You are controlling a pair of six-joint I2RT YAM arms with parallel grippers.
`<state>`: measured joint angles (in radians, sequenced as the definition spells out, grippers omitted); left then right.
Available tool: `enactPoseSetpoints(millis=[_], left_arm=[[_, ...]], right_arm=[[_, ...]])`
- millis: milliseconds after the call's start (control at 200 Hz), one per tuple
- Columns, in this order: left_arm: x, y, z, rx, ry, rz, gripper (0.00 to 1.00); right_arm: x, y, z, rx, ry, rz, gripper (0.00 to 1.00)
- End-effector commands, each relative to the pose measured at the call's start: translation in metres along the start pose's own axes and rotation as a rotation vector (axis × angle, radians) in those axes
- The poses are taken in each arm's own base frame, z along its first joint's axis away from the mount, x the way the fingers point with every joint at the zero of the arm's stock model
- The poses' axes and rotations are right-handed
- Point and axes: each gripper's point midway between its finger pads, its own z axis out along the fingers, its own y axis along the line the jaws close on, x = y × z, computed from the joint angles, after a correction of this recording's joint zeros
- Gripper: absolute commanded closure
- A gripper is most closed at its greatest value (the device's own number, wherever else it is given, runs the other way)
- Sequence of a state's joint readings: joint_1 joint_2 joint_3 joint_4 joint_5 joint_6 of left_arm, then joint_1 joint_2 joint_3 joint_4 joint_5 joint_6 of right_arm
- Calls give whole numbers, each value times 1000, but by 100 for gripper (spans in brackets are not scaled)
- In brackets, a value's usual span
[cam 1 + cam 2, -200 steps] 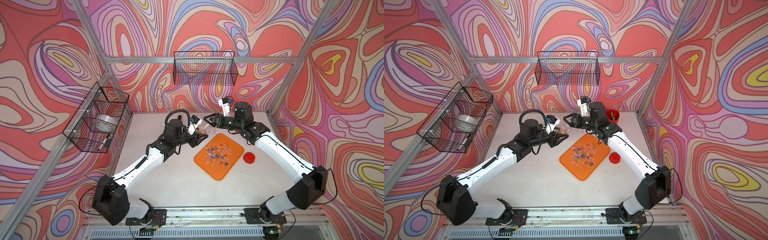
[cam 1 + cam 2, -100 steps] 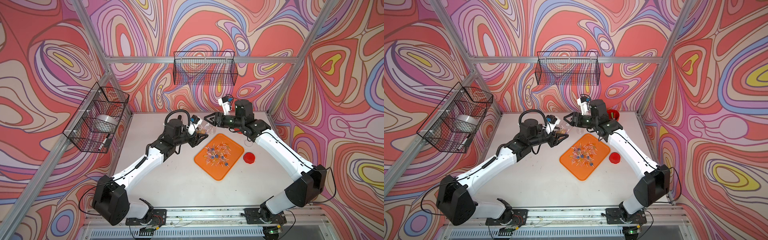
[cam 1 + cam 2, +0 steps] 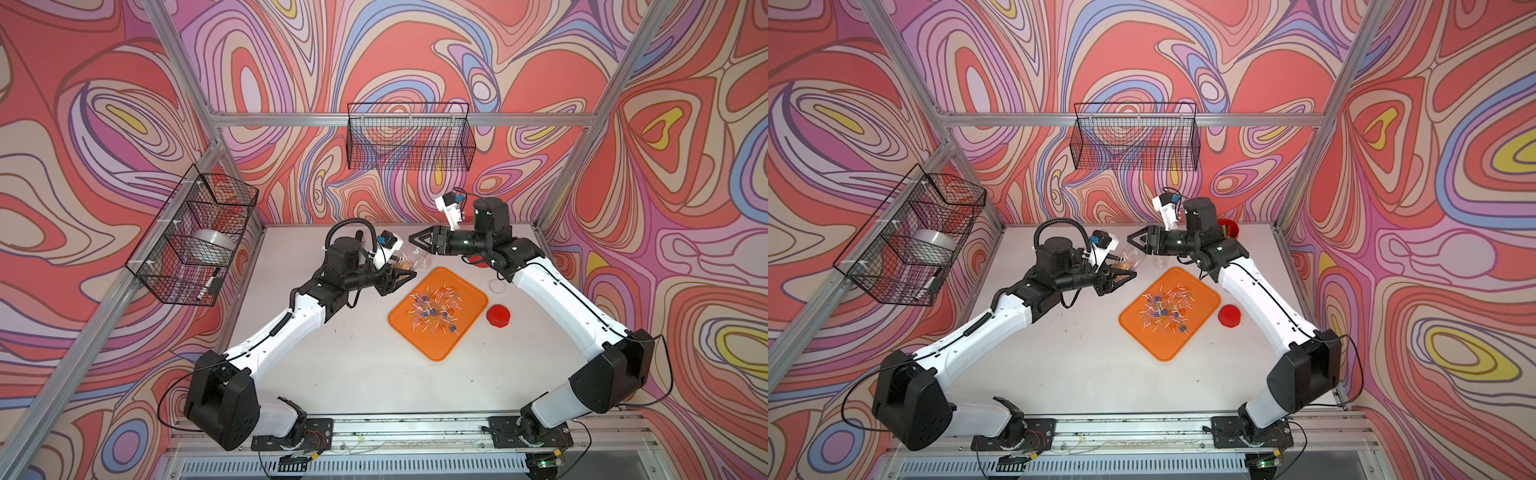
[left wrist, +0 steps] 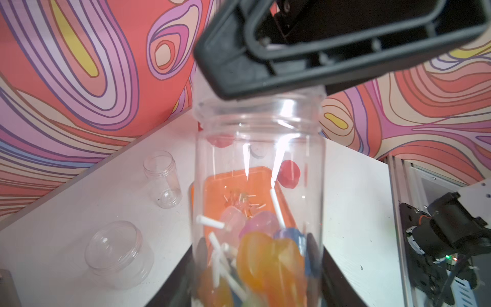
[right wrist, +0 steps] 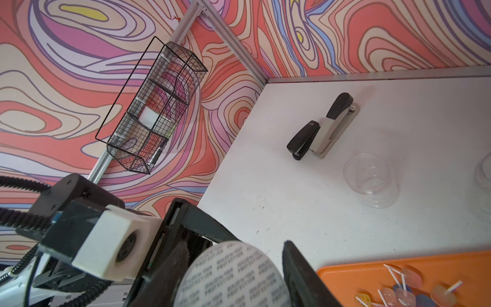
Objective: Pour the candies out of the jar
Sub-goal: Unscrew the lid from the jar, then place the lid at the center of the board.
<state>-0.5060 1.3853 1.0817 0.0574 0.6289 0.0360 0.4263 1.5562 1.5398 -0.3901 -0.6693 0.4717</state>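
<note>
- Left hand point(image 3: 403, 274) is pinched on the lower body of a clear plastic jar point(image 4: 260, 159). It holds the jar tilted above the white tabletop point(image 3: 353, 365), with the mouth turned toward the right arm.
- Small lollipop candies point(image 4: 265, 255) with pale sticks and orange, blue and pink heads lie heaped at the jar's base, none near the mouth.
- Right hand point(image 3: 415, 242) meets the jar's mouth. Its fingers point(image 5: 297, 271) stand close on either side of a round silvery printed seal point(image 5: 233, 276) across that mouth; whether they grip it I cannot tell.
- Flat orange plastic tray point(image 3: 436, 347) lies near the jar, with many more candies spread on it, and a round red screw lid point(image 3: 498, 316) sits just beside it.
- Opening looks like the step in hand: the lid is off but the seal seems to be in place. The next move probably calls for removing the seal while the left hand holds firm, then tipping the mouth down over the tray.
- Only the right wrist view shows the seal and two staplers point(image 5: 329, 127) on the tabletop. The left wrist view shows the jar's contents and two empty clear jars point(image 4: 162, 178).
</note>
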Motion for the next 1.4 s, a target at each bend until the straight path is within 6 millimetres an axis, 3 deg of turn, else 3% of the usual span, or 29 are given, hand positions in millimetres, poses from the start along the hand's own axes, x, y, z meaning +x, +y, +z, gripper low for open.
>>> enactPoseSetpoints(millis=[0, 326, 666, 821, 1097, 1397], left_arm=[[-12, -13, 0, 93, -30, -4, 100], [-9, -10, 1, 80, -20, -10, 100], [-3, -2, 0, 31, -17, -15, 100], [6, 14, -5, -61, -28, -43, 100], [35, 37, -14, -197, -33, -112, 100], [48, 43, -11, -220, -11, -120, 100]], right_arm=[[-5, 24, -6, -74, 11, -101, 56], [-14, 26, -13, -32, 6, -169, 56], [-27, 4, -22, 134, -26, -222, 56], [-21, -34, -27, 299, -38, -208, 56], [21, -118, -44, 576, -41, -121, 57], [72, -230, -113, 921, -148, 63, 59]])
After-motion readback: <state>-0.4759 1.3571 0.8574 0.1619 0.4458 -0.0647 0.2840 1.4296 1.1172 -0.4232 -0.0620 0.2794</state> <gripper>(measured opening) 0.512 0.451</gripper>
